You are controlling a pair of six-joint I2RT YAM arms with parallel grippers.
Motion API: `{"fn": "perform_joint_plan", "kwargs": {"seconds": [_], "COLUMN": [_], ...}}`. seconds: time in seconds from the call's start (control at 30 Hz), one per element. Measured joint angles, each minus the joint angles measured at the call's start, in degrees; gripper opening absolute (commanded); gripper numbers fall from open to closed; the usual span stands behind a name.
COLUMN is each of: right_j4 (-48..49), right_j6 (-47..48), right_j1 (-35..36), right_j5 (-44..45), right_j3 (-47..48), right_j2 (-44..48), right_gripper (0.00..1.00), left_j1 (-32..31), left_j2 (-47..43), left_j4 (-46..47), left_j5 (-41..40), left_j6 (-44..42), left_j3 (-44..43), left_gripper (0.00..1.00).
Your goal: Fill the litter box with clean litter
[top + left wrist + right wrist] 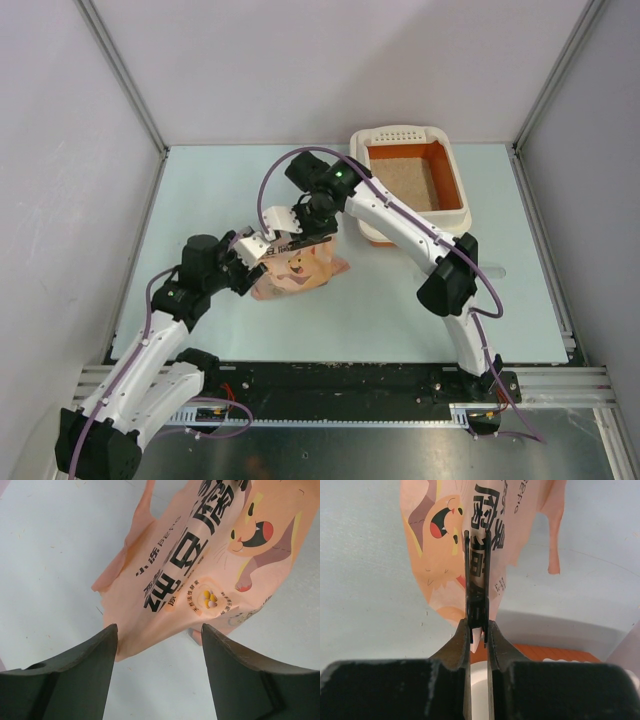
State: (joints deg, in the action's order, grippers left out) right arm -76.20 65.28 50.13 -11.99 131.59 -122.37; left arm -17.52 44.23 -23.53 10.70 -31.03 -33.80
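Observation:
The litter box (457, 190) stands at the back right, with tan litter (405, 180) over its orange floor. Its orange wall also shows in the right wrist view (542, 654). The pink-peach litter bag (300, 272) with a cartoon cat is at the table's middle. My right gripper (292, 238) is shut on a black clip (478, 580) clamped to the bag's edge (440, 555); it also shows in the right wrist view (479, 627). My left gripper (255, 248) is open, and the bag's lower corner (200, 570) reaches in between its fingertips (159, 630).
The pale blue table (200, 200) is enclosed by grey walls on the left, back and right. A black rail (350, 380) with the arm bases runs along the near edge. The right arm's elbow (450, 272) stands just in front of the litter box.

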Motion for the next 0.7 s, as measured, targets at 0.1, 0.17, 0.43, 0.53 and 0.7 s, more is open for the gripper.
{"fn": "perform_joint_plan", "kwargs": {"seconds": [0.1, 0.17, 0.43, 0.53, 0.7], "right_j4": [0.0, -0.2, -1.1, -1.1, -1.1], "right_j6": [0.0, 0.2, 1.2, 1.4, 1.8], "right_j1": [0.1, 0.1, 0.0, 0.0, 0.1], "right_j5": [0.3, 0.3, 0.8, 0.9, 1.2], "right_j3": [0.1, 0.4, 3.1, 3.1, 2.6], "right_j2": [0.0, -0.3, -2.0, -2.0, -2.0], "right_gripper": [0.00, 0.00, 0.00, 0.00, 0.00], "left_j1": [0.0, 0.0, 0.0, -0.1, -0.8], "left_j2": [0.0, 0.0, 0.0, 0.0, -1.7], "left_j4": [0.1, 0.1, 0.0, -0.1, 0.0], "left_j5": [0.0, 0.0, -0.1, -0.1, 0.0], "left_j6": [0.0, 0.0, 0.0, 0.0, -0.1], "left_j3": [0.1, 0.1, 0.3, 0.3, 1.4], "left_gripper": [0.72, 0.72, 0.73, 0.76, 0.76]}}
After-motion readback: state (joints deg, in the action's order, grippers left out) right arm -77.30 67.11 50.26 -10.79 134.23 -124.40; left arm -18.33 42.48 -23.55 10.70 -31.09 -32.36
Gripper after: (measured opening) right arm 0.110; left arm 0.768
